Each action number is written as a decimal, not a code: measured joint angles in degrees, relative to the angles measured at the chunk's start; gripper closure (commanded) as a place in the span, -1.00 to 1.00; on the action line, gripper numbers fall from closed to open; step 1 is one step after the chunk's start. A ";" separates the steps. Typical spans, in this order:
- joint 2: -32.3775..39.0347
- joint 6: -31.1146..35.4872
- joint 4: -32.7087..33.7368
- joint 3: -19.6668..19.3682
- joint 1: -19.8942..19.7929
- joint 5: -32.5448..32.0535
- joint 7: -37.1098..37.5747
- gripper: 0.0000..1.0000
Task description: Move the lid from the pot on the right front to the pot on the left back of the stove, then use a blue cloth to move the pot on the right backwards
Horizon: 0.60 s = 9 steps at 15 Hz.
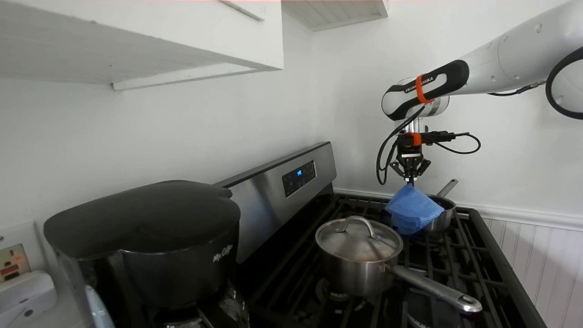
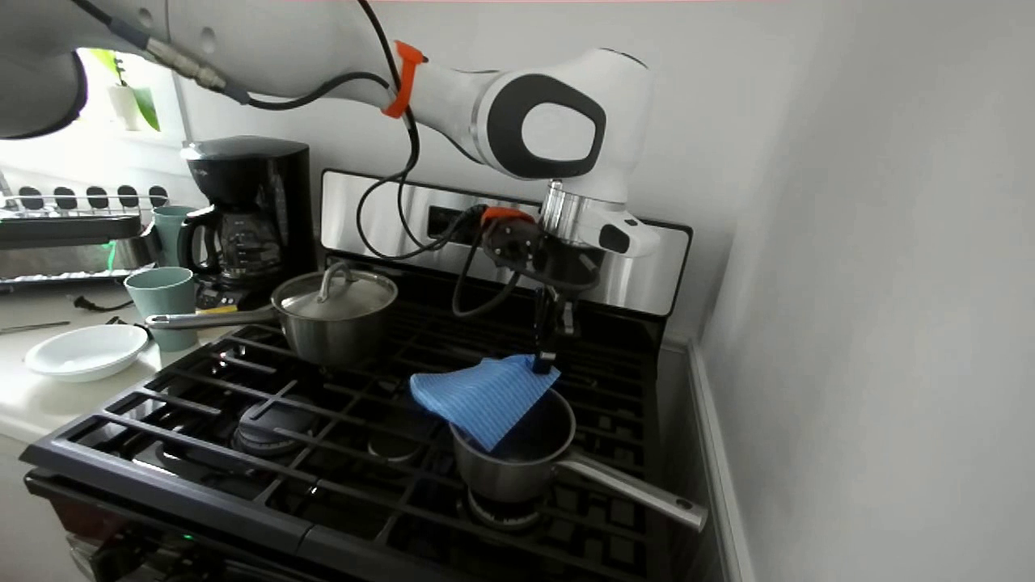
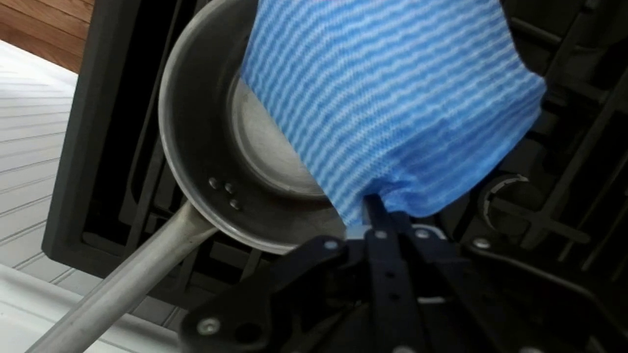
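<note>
My gripper is shut on a corner of the blue striped cloth, as seen in the wrist view (image 3: pixel 387 208) and in both exterior views (image 1: pixel 410 181) (image 2: pixel 545 364). The cloth (image 3: pixel 392 98) hangs over part of the open steel pot (image 3: pixel 196 147), also in both exterior views (image 1: pixel 412 207) (image 2: pixel 485 396). That pot (image 2: pixel 501 481) stands on the right side of the stove, its handle pointing to the side wall. I cannot tell whether the cloth touches its rim. The glass lid (image 2: pixel 340 299) rests on the left back pot (image 2: pixel 335 335).
The black stove grates (image 2: pixel 323 453) carry both pots. The back panel (image 1: pixel 268 205) rises behind. A white wall (image 2: pixel 849 323) stands close on the right. A coffee maker (image 2: pixel 251 194), a green cup (image 2: pixel 162 299) and a white bowl (image 2: pixel 87 352) are at the left.
</note>
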 measured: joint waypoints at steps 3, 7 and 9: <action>0.50 0.44 0.00 -0.42 0.18 -0.63 0.63 0.36; 1.18 1.81 0.00 -0.67 0.35 -0.67 1.92 -0.20; 1.19 2.36 0.00 -0.68 0.41 -0.67 2.17 -0.50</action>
